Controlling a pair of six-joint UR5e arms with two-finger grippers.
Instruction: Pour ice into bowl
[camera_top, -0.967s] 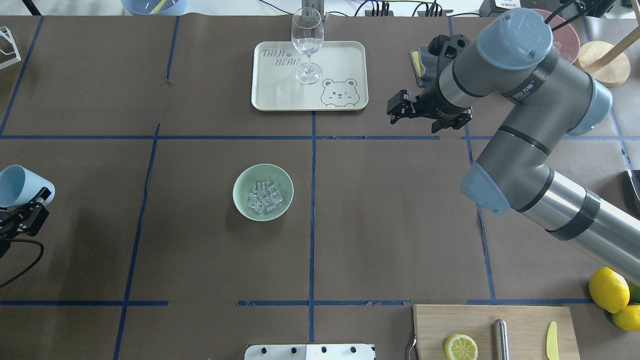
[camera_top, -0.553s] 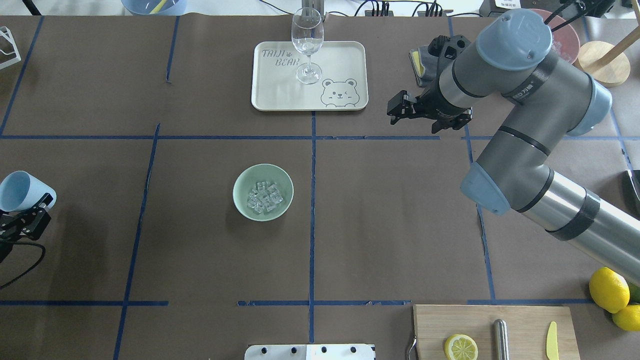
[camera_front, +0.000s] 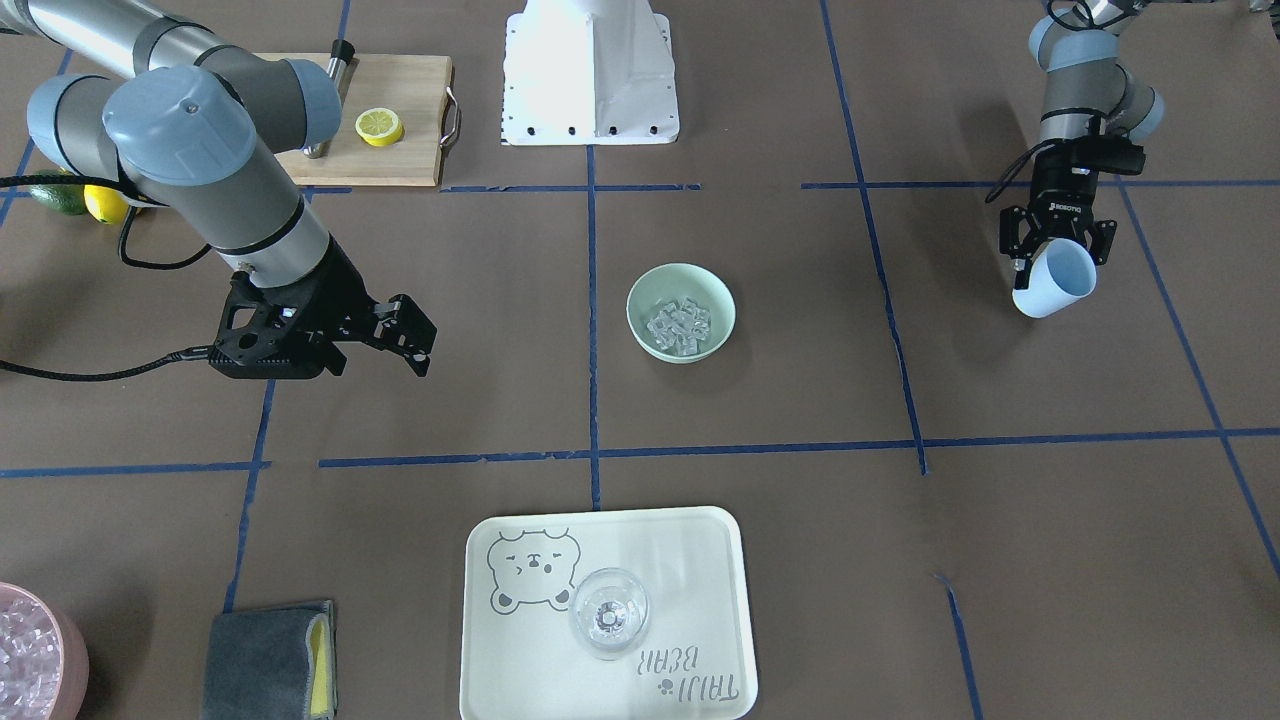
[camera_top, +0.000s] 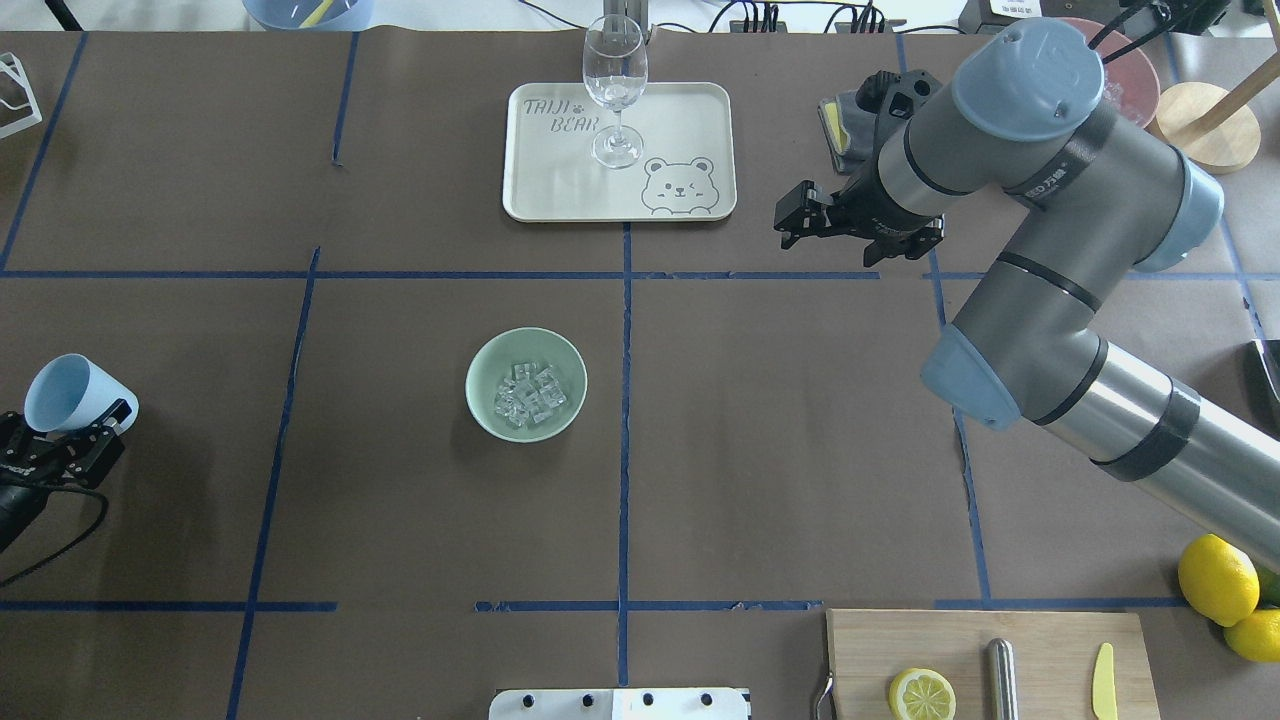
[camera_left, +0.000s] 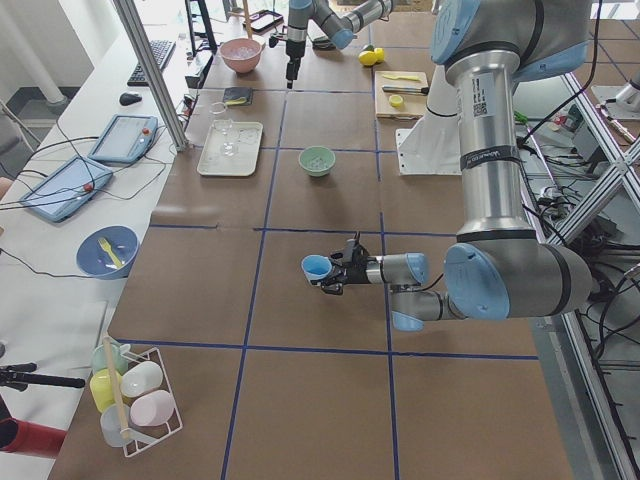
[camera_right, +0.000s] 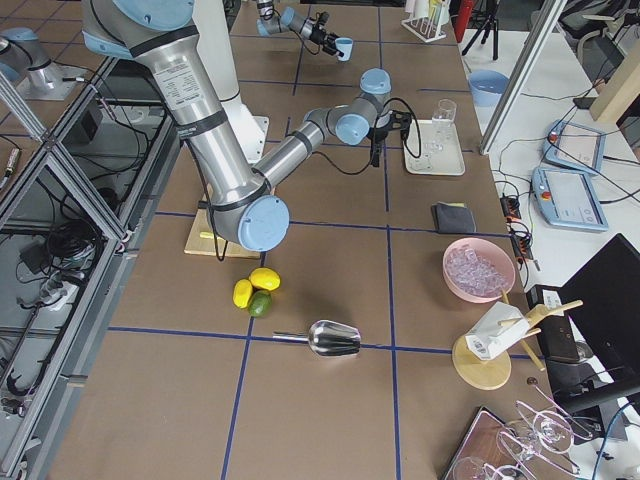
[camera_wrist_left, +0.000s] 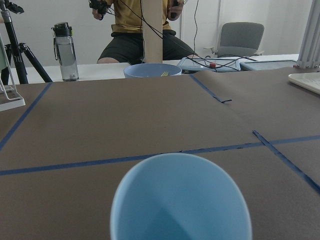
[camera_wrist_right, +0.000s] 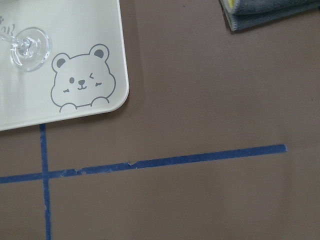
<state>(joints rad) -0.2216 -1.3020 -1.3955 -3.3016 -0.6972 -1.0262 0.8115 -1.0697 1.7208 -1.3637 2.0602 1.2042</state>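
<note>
The pale mint-green bowl (camera_top: 526, 384) stands near the table's middle, also in the front view (camera_front: 681, 312). The ice (camera_top: 530, 393) lies inside it as a heap of small clear cubes (camera_front: 680, 323). My left gripper (camera_top: 72, 425) is at the table's left edge, shut on a light blue cup (camera_top: 70, 390), held upright above the table, far from the bowl. In the left wrist view the cup (camera_wrist_left: 180, 200) shows no ice inside. My right gripper (camera_top: 795, 222) is open and empty, hovering right of the tray.
A cream bear tray (camera_top: 680, 120) with a wine glass (camera_top: 615, 85) stands at the far middle. A folded grey cloth (camera_front: 270, 660) and a pink tub of ice (camera_front: 30, 660) lie far right. A cutting board (camera_top: 1040, 640) with a lemon half and whole lemons (camera_top: 1218, 580) are near right.
My left gripper has moved slightly down with the cup. The right arm, bowl and ice have not moved.
</note>
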